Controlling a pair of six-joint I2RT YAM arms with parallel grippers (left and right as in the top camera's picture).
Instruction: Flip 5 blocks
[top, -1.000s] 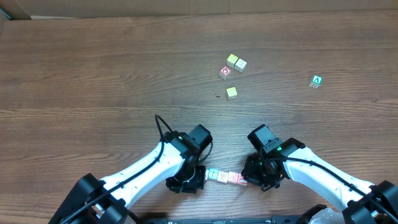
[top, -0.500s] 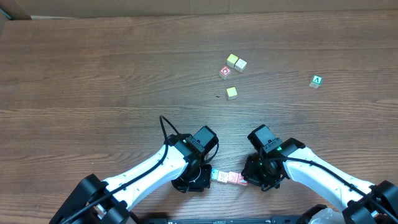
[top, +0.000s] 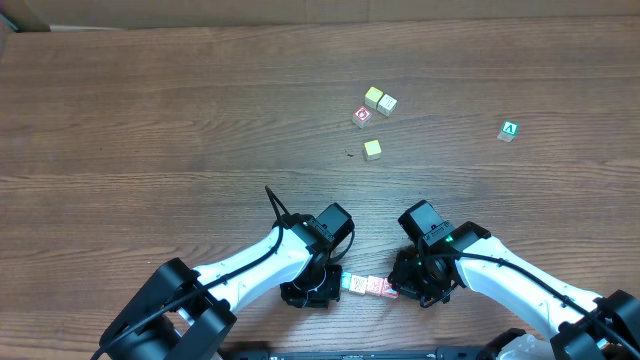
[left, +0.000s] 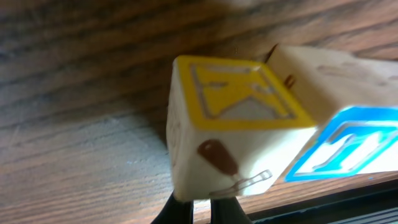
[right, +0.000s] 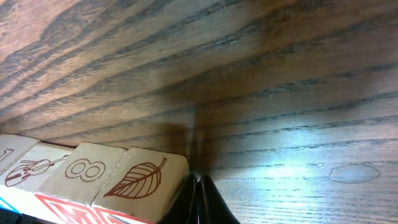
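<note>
Brown wood-grain table (top: 150, 120) fills the overhead view. Low in the frame, just right of centre, the blocks (top: 369, 287) lie in one short tight row. The left claw (top: 338, 284) is at the row's left end and the right claw (top: 399, 288) at its right end, so the row sits squeezed between them. The wrists hide the fingertips from above. Well apart, in the upper right, lie two yellow cubes (top: 373, 97), a white one, a red-ring cube (top: 361, 117) and, further right, a green cube (top: 509, 130).

In the left wrist view, the left claw (left: 200, 204) is clenched with nothing between its fingers. Its tips press against the near face of a yellow-print block (left: 230, 124). A blue-print block (left: 339, 146) touches that one on the right.

In the right wrist view, the right claw (right: 200, 186) is likewise clenched and empty, its tips butting against the leaf block (right: 142, 180) at the end of the row. An 8 block (right: 81, 169) follows to the left, then more, with red sides showing at the bottom edge.

As for progress, the row looks gathered and pinned end to end, which I take as setup for turning all five together. No flip can be confirmed, and the count of five is not clear from any single view. The turn itself seems left to do.
</note>
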